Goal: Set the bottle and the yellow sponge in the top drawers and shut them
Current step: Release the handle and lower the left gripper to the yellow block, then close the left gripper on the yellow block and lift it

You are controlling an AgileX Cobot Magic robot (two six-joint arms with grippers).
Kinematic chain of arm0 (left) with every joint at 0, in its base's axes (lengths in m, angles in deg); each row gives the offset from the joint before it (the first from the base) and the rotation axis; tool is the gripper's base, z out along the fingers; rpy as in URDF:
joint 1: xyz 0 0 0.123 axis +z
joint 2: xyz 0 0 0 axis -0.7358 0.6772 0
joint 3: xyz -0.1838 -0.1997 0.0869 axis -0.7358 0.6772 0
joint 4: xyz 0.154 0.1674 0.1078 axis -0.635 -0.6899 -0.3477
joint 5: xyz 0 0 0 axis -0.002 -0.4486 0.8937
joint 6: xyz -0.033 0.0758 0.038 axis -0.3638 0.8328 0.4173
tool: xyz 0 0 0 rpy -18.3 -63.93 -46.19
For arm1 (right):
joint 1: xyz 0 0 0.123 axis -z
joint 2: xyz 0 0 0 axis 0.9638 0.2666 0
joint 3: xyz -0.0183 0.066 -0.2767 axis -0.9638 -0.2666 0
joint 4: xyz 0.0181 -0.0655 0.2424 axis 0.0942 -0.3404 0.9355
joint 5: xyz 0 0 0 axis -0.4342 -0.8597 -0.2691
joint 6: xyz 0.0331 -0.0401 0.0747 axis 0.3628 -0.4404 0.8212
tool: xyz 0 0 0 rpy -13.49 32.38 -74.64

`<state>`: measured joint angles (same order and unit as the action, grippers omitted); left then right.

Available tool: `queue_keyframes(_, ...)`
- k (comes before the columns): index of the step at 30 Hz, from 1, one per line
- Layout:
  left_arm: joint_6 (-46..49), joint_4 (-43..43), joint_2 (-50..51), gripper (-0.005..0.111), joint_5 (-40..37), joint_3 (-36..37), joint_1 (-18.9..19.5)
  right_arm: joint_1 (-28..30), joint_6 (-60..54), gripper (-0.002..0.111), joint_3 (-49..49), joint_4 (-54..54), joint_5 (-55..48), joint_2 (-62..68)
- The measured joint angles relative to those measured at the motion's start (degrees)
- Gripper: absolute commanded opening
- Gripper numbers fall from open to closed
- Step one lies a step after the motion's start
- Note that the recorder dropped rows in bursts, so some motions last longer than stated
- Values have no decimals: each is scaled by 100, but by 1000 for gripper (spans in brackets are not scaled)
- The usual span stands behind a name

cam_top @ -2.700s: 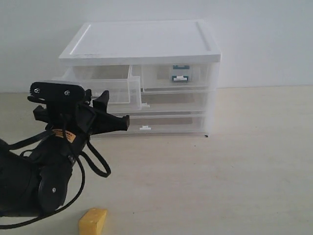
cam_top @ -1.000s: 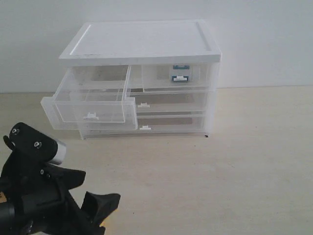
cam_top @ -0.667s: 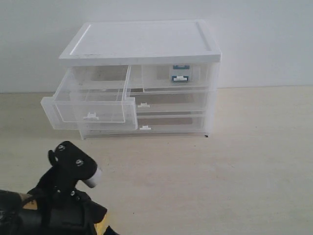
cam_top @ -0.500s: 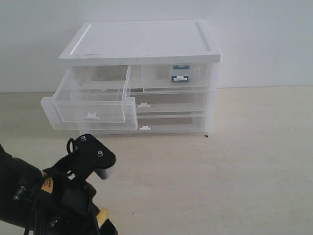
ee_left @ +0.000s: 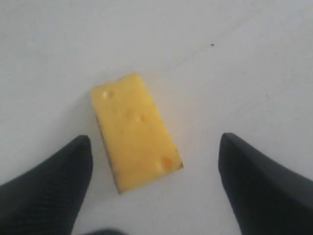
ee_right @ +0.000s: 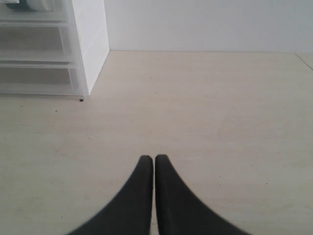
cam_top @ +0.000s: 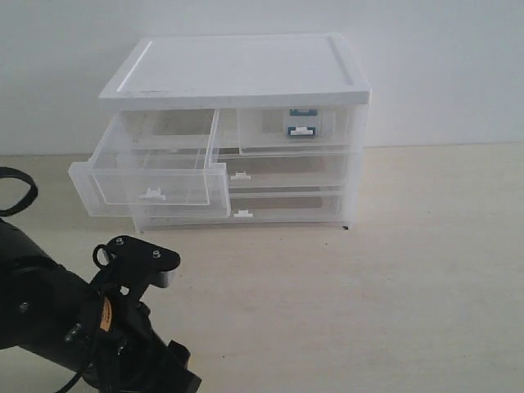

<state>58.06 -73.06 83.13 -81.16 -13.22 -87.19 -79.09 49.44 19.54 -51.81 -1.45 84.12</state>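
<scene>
Currently hovers over the yellow sponge point(ee_left: 135, 132) with the left gripper point(ee_left: 155, 141), as seen from the left wrist camera. Finds the sponge lying flat on the pale table point(ee_left: 234, 58), broad pitted face up. Reads its long axis as running away from the camera at a slant, roughly crosswise to the line between the two black fingers point(ee_left: 54, 186). Has one short end sitting between the fingertips and the other pointing out past them. Holds the jaws spread wide, one finger on each side of the sponge. Leaves bare table between each finger and the yellow block, so touches nothing and grasps nothing.

From the exterior view, places the left arm point(cam_top: 74, 327) in the lower left of the frame, low over the table and covering the sponge entirely. Puts the white cabinet point(cam_top: 237, 70) in the upper middle of the frame. Shows the left top drawer point(cam_top: 147, 184) pulled out toward the camera. Shows the right top drawer point(cam_top: 262, 131) pushed in flush. Lets the bottle point(cam_top: 301, 123) show through that clear front, its teal label band just behind the white tab handle.

From the right wrist view, shows the right gripper point(ee_right: 154, 159) clenched, fingers pressed together on nothing. Hangs above bare table, well apart from the cabinet's corner.
</scene>
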Motion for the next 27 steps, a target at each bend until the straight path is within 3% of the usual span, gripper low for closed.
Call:
queue_keyframes(5,-12,-24,258,57,123,0,0,0,0,0,0,0,0,0)
queue_keyframes(7,-12,-47,259,43,154,0,0,0,0,0,0,0,0,0)
queue_keyframes(10,-24,-174,259,8,178,0,0,0,0,0,0,0,0,0)
queue_keyframes(11,-24,-240,259,5,192,0,0,0,0,0,0,0,0,0)
queue_keyframes(19,160,-450,153,4,-68,0,0,0,0,0,0,0,0,0)
queue_keyframes(27,452,-426,-1376,4,-861,-12,-364,0,0,0,0,0,0,0)
